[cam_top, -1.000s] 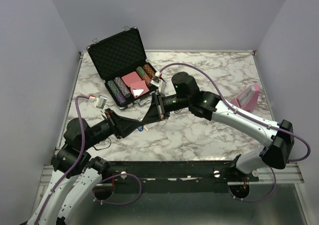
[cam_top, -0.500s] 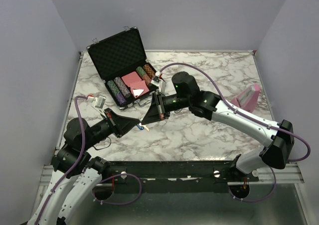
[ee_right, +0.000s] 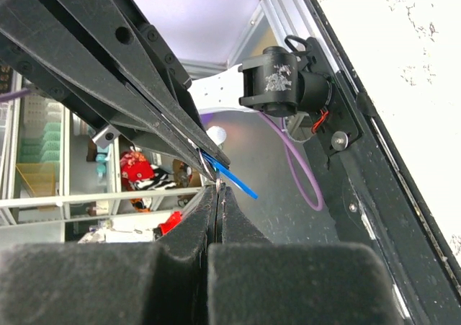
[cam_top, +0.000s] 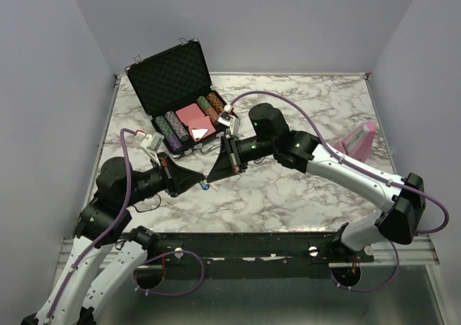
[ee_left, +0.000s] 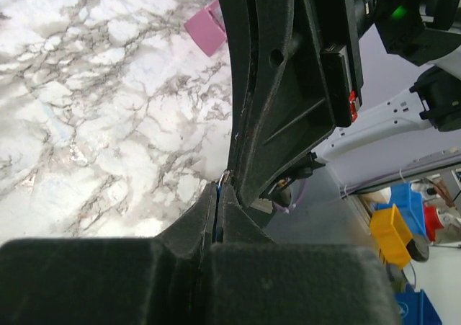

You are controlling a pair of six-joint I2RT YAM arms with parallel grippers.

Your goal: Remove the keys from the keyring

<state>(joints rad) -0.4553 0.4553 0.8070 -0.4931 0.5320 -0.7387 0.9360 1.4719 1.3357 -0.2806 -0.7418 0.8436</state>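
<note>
Over the marble table [cam_top: 288, 195], left gripper [cam_top: 199, 181] and right gripper [cam_top: 215, 174] meet nose-to-nose, both clamped on the keys [cam_top: 207, 185] between them

Over the marble table [cam_top: 302, 188] the two arms meet nose to nose. The left gripper [cam_top: 199, 179] and right gripper [cam_top: 211, 174] each have their fingers pressed together, with the tips meeting at the keys [cam_top: 206, 185], a tiny bunch with a blue bit. Behind them sits a black case [cam_top: 173, 80], lid up, with poker chips [cam_top: 170, 129] inside. A pink object [cam_top: 358, 140] lies far right.
</note>
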